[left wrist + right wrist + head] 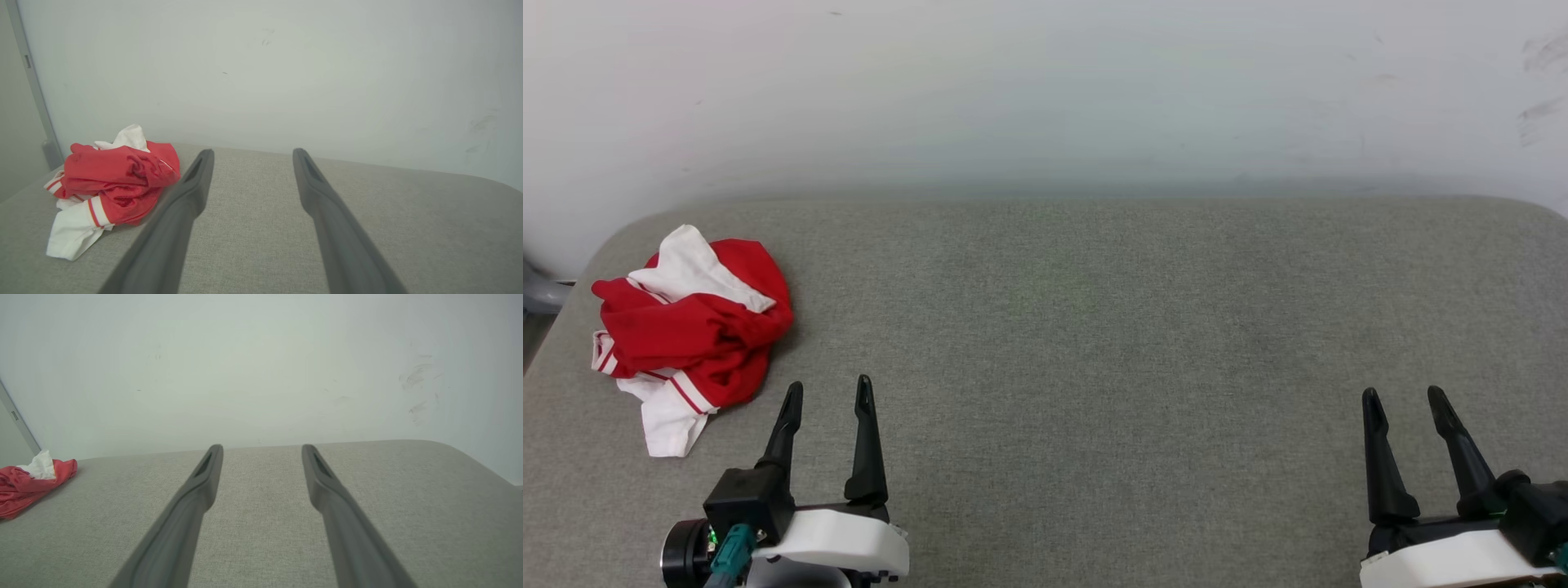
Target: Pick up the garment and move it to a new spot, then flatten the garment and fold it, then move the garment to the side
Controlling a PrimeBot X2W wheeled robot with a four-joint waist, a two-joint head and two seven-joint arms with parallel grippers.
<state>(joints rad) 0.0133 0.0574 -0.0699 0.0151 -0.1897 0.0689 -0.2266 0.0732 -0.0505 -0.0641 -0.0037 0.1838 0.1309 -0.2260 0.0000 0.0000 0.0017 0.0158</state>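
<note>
The garment (690,331) lies crumpled in a heap near the far left corner of the grey padded surface (1094,327), red cloth bunched over white sleeves with striped trim. It also appears in the left wrist view, where the garment (110,183) sits left of my fingers. In the right wrist view the garment (28,484) is at the left edge. My left gripper (829,392) stands open just to the right of the heap and nearer to me, holding nothing. My right gripper (1405,400) stands open at the lower right, far from the cloth.
A pale wall (1045,90) rises right behind the padded surface. The surface's left edge (556,318) drops off close beside the heap, with a grey object (539,294) beyond it. Its rounded right corner (470,457) lies beyond my right gripper.
</note>
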